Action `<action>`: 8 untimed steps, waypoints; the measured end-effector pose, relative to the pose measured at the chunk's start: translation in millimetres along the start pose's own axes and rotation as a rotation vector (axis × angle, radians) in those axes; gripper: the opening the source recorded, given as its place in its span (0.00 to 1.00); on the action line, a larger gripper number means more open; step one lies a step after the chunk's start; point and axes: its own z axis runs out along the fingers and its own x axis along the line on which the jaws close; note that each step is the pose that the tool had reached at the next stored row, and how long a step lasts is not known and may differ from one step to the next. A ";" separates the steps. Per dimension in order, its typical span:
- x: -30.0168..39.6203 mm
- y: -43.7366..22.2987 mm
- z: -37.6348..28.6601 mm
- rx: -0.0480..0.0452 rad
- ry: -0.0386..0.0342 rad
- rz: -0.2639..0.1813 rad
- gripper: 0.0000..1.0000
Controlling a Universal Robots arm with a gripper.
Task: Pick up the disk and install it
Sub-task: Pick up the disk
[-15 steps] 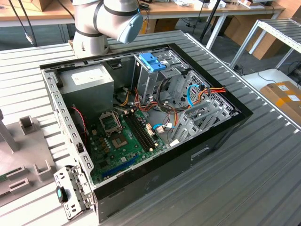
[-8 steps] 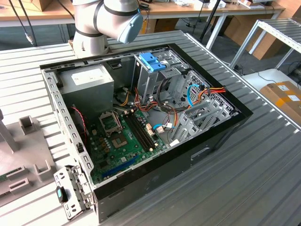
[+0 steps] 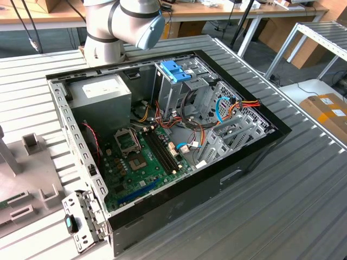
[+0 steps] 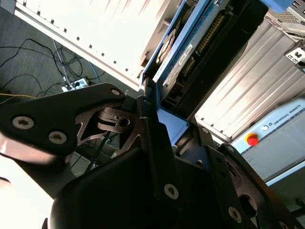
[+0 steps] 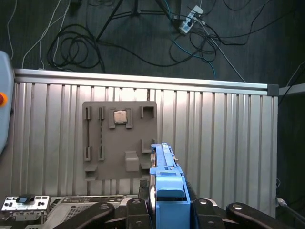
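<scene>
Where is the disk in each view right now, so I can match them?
Exterior view: the arm rises out of frame beyond the computer case; the fixture plate lies at the exterior view's left.
First wrist view: the disk, edge-on in the gripper, in front of the fixture plate.
Second wrist view: the disk sticks out from the gripper.
Shared landmark: the ribbed table, in all views.

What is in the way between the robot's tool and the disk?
Nothing visible. In both wrist views the tool is shut on the disk. Its fingers press straight against the disk's sides, with nothing wedged between them.
</scene>
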 end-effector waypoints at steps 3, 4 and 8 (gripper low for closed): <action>0.7 -1.9 0.4 0.0001 -0.0001 0.000 0.37; 1.0 -2.7 0.5 0.0000 -0.0001 0.000 0.37; 2.1 -5.7 1.0 0.0001 -0.0001 0.000 0.37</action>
